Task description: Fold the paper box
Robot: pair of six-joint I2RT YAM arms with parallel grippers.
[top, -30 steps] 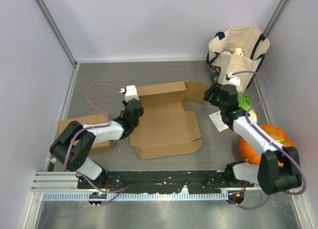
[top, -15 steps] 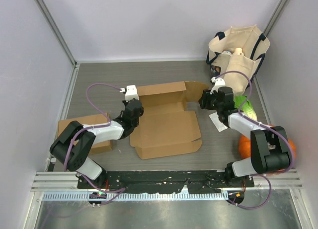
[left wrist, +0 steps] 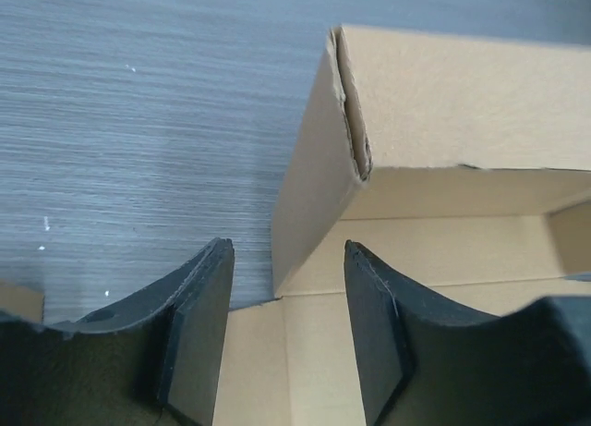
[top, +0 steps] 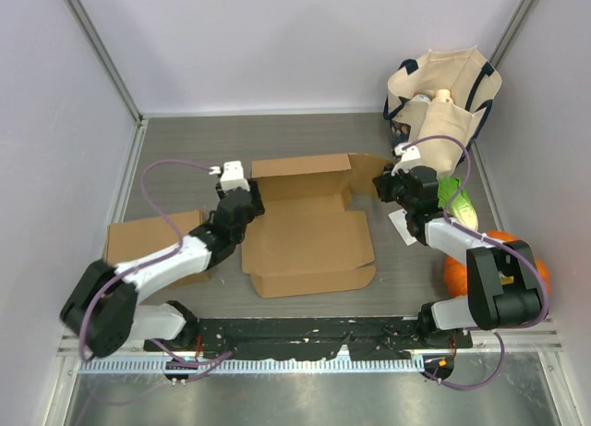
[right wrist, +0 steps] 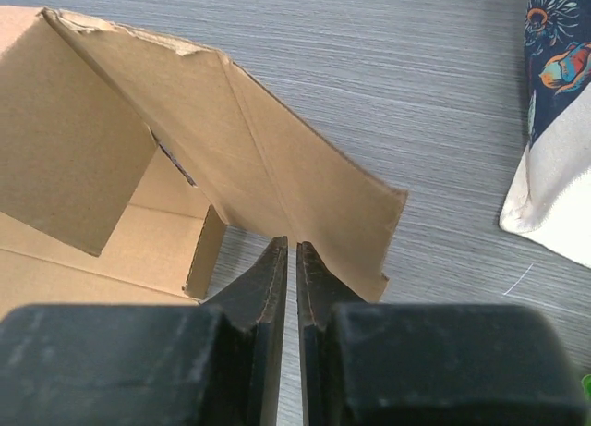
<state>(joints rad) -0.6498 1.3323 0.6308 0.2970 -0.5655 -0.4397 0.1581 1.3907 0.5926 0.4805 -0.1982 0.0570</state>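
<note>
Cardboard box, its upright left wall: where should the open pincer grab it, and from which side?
Grip the left wall of the box at its near end, coming in along its length from the near side. It is a thin sheet standing on edge, and the open left pincer straddles it, one finger outside, one inside, so closing should pinch its flat faces.

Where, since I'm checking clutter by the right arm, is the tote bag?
Top view: the tote bag stands in the far right corner, just beyond the right hand beside the paper box.
</note>
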